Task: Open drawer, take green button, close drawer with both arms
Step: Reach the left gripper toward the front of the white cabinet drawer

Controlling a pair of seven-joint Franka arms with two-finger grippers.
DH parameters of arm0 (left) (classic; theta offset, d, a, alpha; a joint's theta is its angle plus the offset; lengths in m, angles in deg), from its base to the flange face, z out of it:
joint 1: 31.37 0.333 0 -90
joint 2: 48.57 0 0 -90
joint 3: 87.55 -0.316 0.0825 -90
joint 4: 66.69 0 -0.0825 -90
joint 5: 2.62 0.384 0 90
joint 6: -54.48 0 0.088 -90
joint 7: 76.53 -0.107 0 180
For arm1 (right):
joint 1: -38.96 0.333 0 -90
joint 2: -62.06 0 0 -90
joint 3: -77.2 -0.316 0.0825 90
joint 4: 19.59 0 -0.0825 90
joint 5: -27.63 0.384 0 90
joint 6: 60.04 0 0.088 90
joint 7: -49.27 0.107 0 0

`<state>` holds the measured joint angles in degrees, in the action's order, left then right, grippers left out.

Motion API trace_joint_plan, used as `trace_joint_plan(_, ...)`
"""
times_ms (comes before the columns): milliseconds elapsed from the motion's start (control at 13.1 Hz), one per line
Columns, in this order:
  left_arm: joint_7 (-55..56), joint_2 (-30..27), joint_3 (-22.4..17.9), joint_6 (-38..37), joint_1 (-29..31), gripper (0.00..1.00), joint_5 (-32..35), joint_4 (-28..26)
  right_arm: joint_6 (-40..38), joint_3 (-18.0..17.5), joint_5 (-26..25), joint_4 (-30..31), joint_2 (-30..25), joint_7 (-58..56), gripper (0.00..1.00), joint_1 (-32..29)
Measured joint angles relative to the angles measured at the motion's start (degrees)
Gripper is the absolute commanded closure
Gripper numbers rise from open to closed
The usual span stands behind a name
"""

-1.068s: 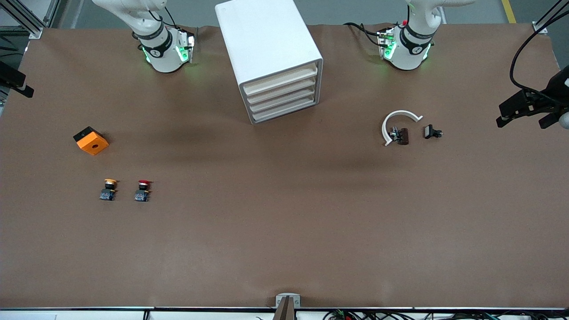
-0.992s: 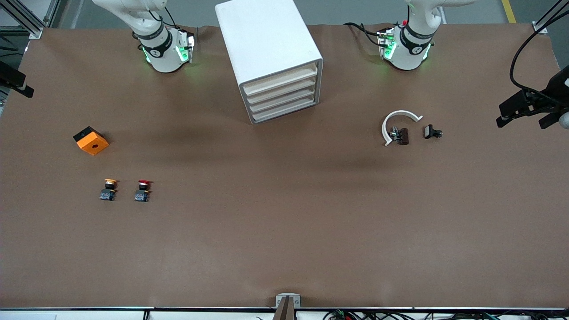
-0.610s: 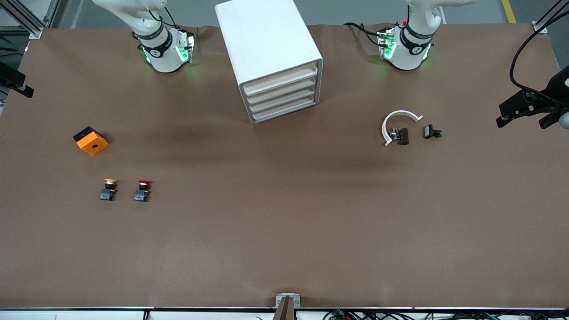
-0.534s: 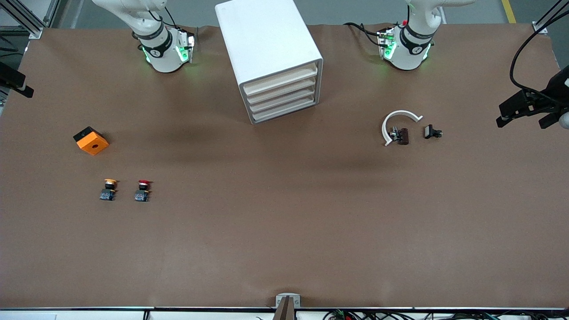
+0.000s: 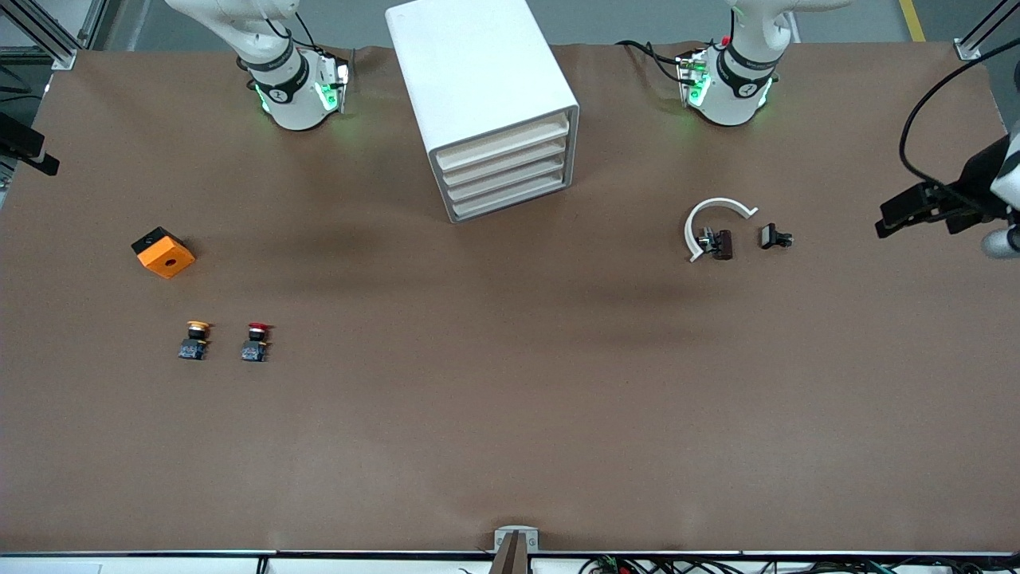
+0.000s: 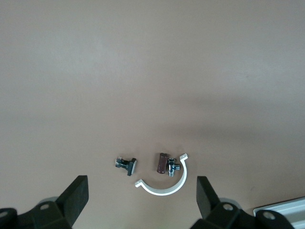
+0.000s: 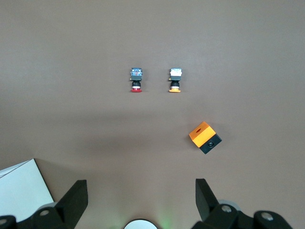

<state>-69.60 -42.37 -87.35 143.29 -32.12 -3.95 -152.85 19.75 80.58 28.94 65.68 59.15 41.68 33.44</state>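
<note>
- At the middle of the table's point(image 5: 510, 414) robot edge, between the two arm bases, stands a white cabinet point(image 5: 478, 80), turned a little askew, its front facing the front camera.
- Its four drawers point(image 5: 506, 171) are all pushed in, stacked one above another.
- The green button cannot be seen in any view; only the cabinet's shut front shows.
- The left gripper point(image 6: 141, 177) hangs in the air over the table's edge, well away from the cabinet toward the left arm's end. Its fingers point(image 6: 76, 195) are spread wide and hold nothing.
- The right gripper point(image 7: 140, 183) hangs over the table's edge well away from the cabinet toward the right arm's end. Its fingers point(image 7: 76, 193) are likewise spread wide and empty.
- A white half ring point(image 5: 712, 211) lies on the table, off toward the left arm's end from the cabinet and slightly nearer the front camera than the cabinet's front.
- A small brown part point(image 5: 721, 244) with a metal piece lies at the ring's open side, touching or just beside it.
- A small black part point(image 5: 773, 237) lies just beside the ring, farther from the cabinet.
- An orange box point(image 5: 163, 253) with a black side sits well apart from the cabinet toward the right arm's end.
- An orange-capped button point(image 5: 195, 340) and a red-capped button point(image 5: 256, 342) lie side by side, nearer the front camera than the cabinet; the red one is closer to the cabinet.
</note>
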Motion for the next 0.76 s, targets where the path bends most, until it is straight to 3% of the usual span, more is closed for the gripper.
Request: trace_joint_plan(763,20.53,16.57,0.55,8.77,-7.50,0.00,-0.93,0.11,0.19,-0.11,0.00,0.04,-0.09,3.16,0.00,0.00)
